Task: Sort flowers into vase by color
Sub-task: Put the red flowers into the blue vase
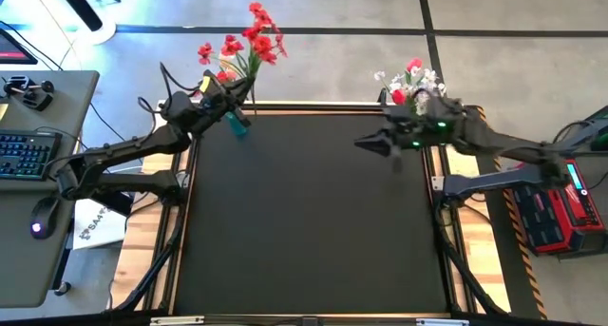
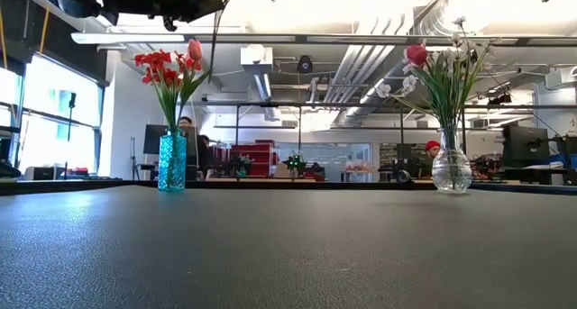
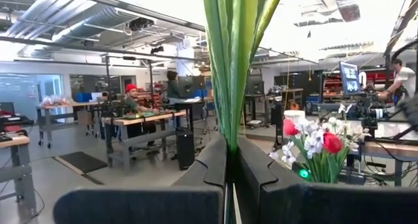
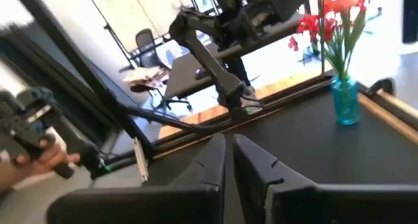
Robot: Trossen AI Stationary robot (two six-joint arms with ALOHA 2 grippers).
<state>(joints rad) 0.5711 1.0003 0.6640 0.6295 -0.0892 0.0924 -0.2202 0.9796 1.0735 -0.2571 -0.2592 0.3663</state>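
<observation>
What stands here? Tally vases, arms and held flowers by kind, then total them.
Vases: 2 (blue vase, clear vase)
Arms: 2 (left arm, right arm)
Held flowers: 1 (flower in the left claw)
Total: 5

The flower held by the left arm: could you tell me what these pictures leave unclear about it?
- Bloom: cut off by the top edge in the left wrist view; only the green stem shows, clamped in the left end effector.
- Colour: not visible in the low view; only its stem shows above the blue vase.
- High view: the arm hides part of it.
</observation>
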